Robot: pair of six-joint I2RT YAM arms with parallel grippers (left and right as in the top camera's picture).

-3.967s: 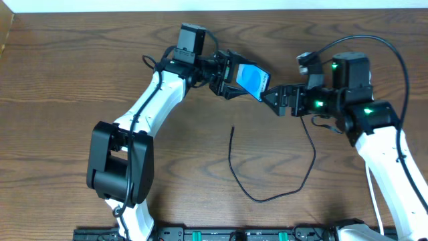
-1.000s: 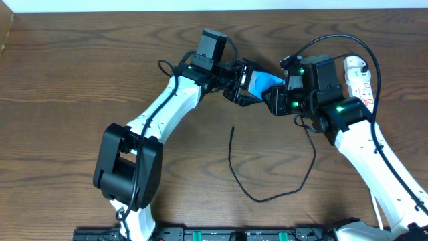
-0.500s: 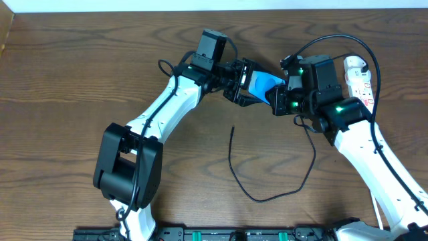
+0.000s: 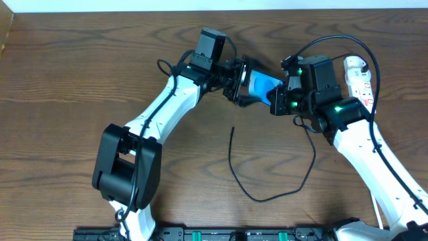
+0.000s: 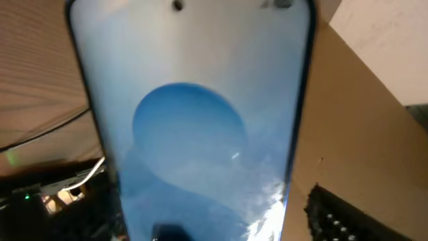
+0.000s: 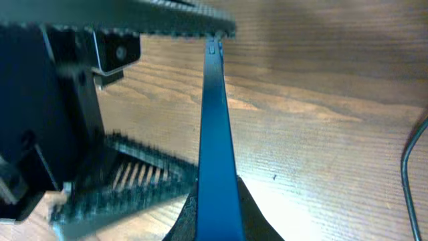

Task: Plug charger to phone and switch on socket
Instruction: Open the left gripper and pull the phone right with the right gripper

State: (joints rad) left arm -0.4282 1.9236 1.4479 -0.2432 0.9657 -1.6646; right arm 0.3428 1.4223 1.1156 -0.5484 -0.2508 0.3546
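The phone (image 4: 264,84), blue-screened, hangs above the table between both arms. My right gripper (image 4: 273,100) is shut on its near end; in the right wrist view the phone's thin blue edge (image 6: 217,134) rises from between the pinching fingers (image 6: 251,217). My left gripper (image 4: 251,85) stands open around the phone's other end, and one finger (image 5: 341,214) sits apart from the screen (image 5: 194,134). The charger (image 4: 267,198), a thin black cable, lies looped on the table with its free end (image 4: 232,128) pointing up. The socket (image 4: 355,77) lies at the right, behind my right arm.
The table is brown wood (image 4: 67,100). A black cable of the right arm (image 4: 334,40) arcs above the socket. The arm bases and a black rail (image 4: 234,234) line the front edge. A stretch of the charger (image 6: 411,161) shows at the right in the right wrist view.
The right gripper has shut on the phone's end. The left gripper's jaws have spread wider off the phone. Neither the arms nor the phone have shifted much in the last second.
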